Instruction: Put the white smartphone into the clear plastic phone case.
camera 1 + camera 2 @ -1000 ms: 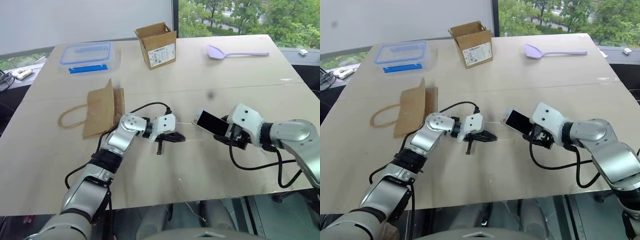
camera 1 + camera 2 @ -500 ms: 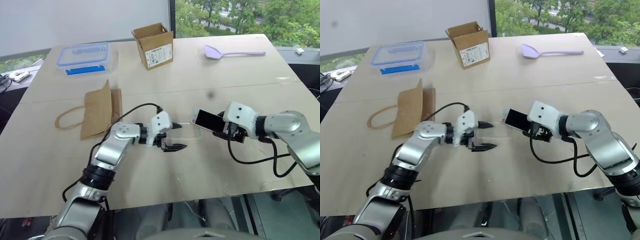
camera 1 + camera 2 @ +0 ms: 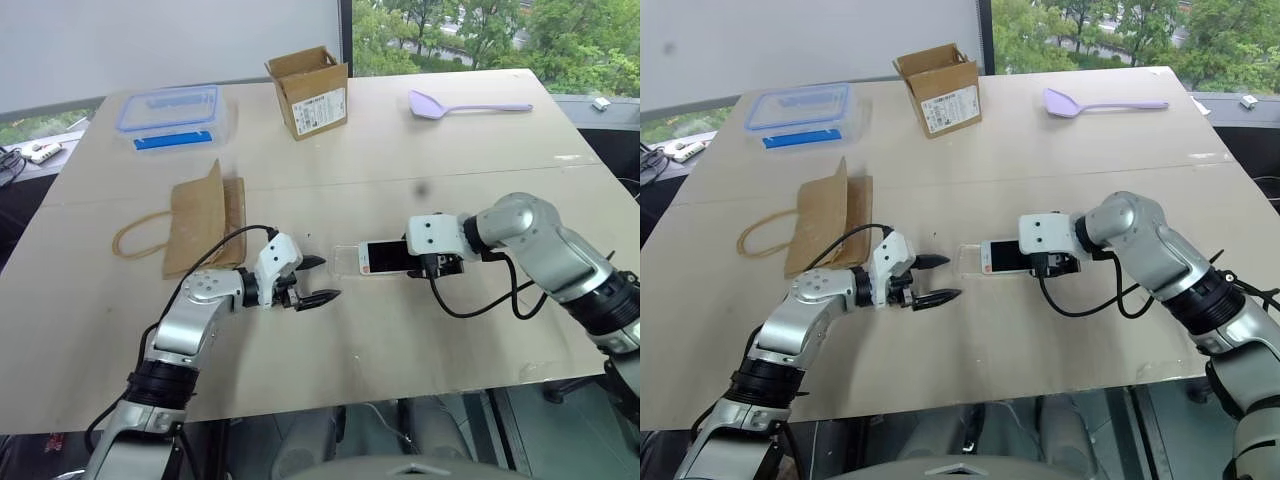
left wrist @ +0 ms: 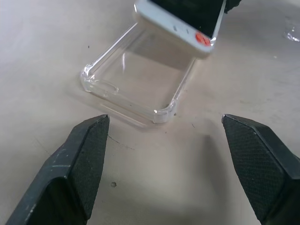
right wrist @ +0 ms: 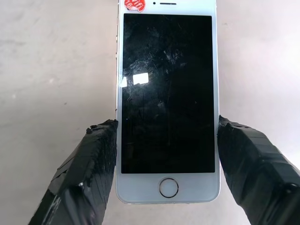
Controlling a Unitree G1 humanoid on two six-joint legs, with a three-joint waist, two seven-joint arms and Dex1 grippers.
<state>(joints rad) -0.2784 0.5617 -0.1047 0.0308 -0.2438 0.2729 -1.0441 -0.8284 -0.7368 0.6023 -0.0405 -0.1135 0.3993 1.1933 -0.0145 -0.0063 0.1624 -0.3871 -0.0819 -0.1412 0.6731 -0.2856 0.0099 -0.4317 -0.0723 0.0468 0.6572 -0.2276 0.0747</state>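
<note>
- Clear box with blue-rimmed lid (image 3: 172, 112): near the far left corner of the surface (image 3: 330, 340), lid on.
- Brown paper bag (image 3: 205, 218): lying flat toward the left edge, its loop handle trailing out toward that edge.
- Left claw (image 3: 317, 281): low over the surface between the paper bag and the clear plastic phone case, fingers spread wide and empty, tips pointing at the case; in its wrist view the two black fingers (image 4: 82, 161) stand well apart with the case between and beyond them.
- Cardboard box (image 3: 310, 90): near the middle of the far edge, flaps open, white label on its side.
- Clear plastic phone case (image 4: 136, 79): flat on the surface about mid-way between the near and far edges, open side up, just right of the left claw.
- White smartphone (image 5: 166, 101): screen up, held by its long sides, its far end over the right end of the case; a red sticker at that end.
- Right claw (image 5: 166, 154): closed on the white smartphone's long sides, near the home-button end.
- Lilac spatula (image 3: 470, 104): near the far right corner of the surface.
</note>
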